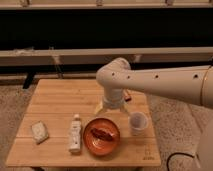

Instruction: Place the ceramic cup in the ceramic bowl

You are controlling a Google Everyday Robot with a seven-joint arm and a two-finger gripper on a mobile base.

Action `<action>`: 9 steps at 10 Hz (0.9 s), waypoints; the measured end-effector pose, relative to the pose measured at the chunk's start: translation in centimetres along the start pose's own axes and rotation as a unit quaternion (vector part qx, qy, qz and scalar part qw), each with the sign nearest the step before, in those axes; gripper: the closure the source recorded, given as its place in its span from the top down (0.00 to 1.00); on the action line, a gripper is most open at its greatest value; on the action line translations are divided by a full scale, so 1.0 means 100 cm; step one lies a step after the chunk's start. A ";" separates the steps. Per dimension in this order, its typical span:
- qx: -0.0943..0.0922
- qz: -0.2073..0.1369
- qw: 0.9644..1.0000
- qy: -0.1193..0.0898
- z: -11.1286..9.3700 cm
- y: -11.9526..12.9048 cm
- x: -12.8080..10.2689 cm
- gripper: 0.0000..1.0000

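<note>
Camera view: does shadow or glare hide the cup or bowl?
Camera view: warm, dim light on the wooden table, darkness beyond it. The small white ceramic cup and round orange-brown ceramic bowl are both plainly lit, no glare; the gripper hangs over the table just behind the bowl.
</note>
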 end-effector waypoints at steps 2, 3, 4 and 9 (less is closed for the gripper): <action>0.003 0.010 1.000 0.003 0.005 -0.016 0.006 0.91; 0.005 0.016 1.000 0.004 0.008 -0.027 0.010 0.91; 0.006 0.017 1.000 0.005 0.008 -0.033 0.013 0.91; 0.011 0.017 1.000 0.007 0.022 -0.036 0.015 0.91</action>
